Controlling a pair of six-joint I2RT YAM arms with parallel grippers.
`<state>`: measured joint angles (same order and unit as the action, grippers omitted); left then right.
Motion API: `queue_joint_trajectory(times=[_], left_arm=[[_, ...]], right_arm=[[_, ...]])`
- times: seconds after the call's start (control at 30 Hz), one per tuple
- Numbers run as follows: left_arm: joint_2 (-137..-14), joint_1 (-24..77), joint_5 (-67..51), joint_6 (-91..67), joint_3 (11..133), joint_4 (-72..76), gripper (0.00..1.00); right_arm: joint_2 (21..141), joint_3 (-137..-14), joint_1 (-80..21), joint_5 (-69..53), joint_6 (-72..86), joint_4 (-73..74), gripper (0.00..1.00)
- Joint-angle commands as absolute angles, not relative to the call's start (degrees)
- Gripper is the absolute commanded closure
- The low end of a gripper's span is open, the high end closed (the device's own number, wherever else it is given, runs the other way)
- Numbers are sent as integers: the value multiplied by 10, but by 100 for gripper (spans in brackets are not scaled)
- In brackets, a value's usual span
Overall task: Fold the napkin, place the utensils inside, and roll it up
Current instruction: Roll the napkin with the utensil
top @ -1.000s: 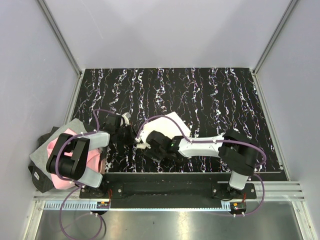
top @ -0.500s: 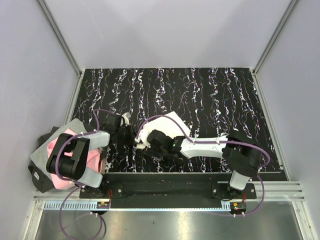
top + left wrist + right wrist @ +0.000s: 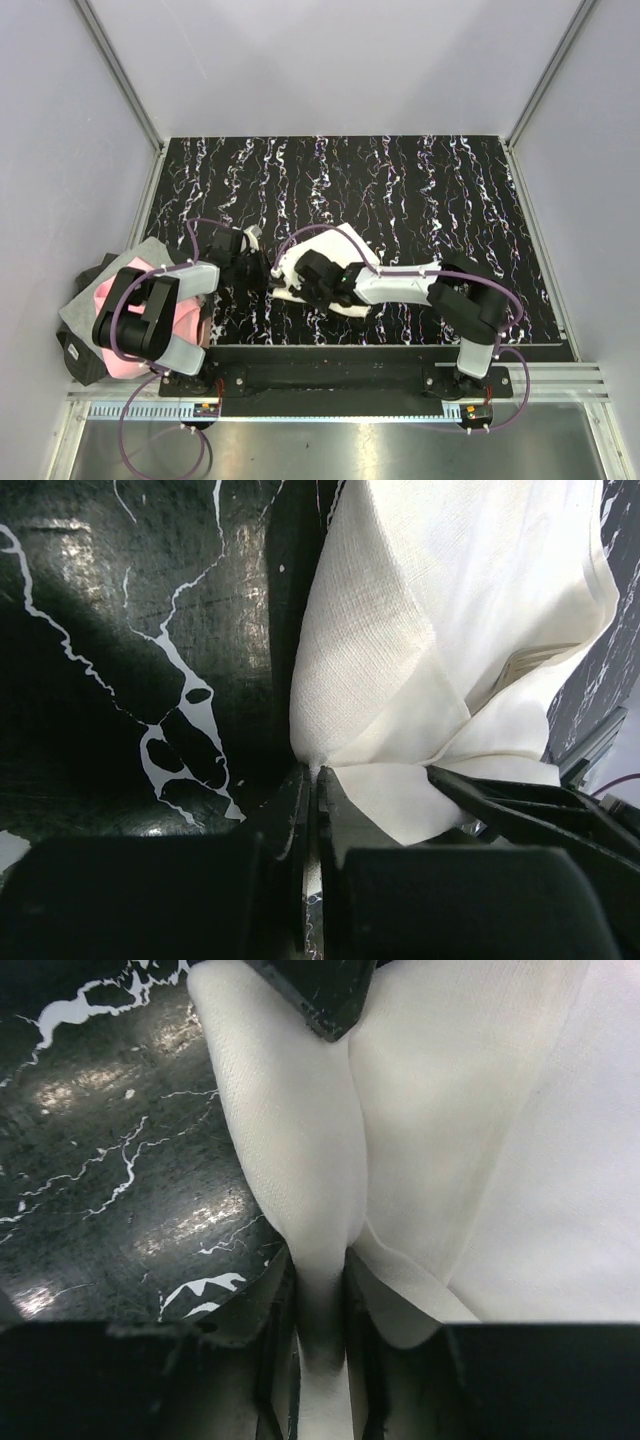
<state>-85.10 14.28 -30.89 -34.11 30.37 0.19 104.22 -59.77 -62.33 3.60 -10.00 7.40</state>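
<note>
From above, the napkin lies bunched on the dark marbled table, just below the centre of the frame and a little left. Both arms reach in over its lower left corner, so that view hides the fingertips and whether they grip. It alone shows the pink cloth at the far left, under the left arm's base and well apart from the napkin.

The left wrist view fills that gap. The left pincer sits at the bottom centre with its fingers pressed together. The napkin's lowest corner runs straight into the seam between them, and a pale sliver shows lower in the slit, so it pinches thin cloth. From there the napkin rises to the upper right in a tall rounded fold, with flatter layers spread to the right. A small tan patch shows inside one fold, and what it is cannot be told. Dark parts of the other arm cross the lower right.

The right wrist view shows the right pincer at the bottom centre, closed on a narrow ridge of napkin that stands squeezed between its fingers. The ridge widens upward into a rounded fold toward the upper left, and flat cloth fills the right half. A dark tip touches the napkin at the top centre.
</note>
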Motion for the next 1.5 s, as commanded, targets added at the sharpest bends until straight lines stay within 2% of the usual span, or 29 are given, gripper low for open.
queue_joint_trajectory(times=[0.0, 0.07, 0.1, 0.27, 0.63, 0.83, 1.13, 1.2, 1.33, 1.47], left_arm=[[-823, 146, -287, -323, 316, -37, 74], [-798, 145, -267, -321, 321, -49, 62], [-788, 144, -258, -321, 323, -54, 47], [-712, 135, -195, -316, 311, -83, 30], [-599, 138, -206, -316, 209, -3, 28], [-563, 156, -229, -312, 163, 66, 28], [-548, 172, -268, -310, 107, 151, 27], [-550, 172, -271, -307, 103, 159, 28], [-565, 173, -274, -307, 100, 181, 39], [-589, 175, -278, -306, 108, 201, 44]], right_arm=[[1071, -624, -590, -118, -79, 156, 75], [1086, -638, -570, -199, -63, 185, 78], [1092, -641, -563, -221, -59, 192, 80], [1120, -643, -526, -335, -33, 197, 87], [1180, -678, -429, -582, -6, 195, 92], [1241, -707, -387, -660, 17, 196, 93], [1298, -736, -365, -703, 34, 197, 93], [1307, -739, -363, -704, 37, 197, 93], [1314, -742, -360, -702, 40, 197, 92], [1319, -743, -359, -703, 41, 198, 92]])
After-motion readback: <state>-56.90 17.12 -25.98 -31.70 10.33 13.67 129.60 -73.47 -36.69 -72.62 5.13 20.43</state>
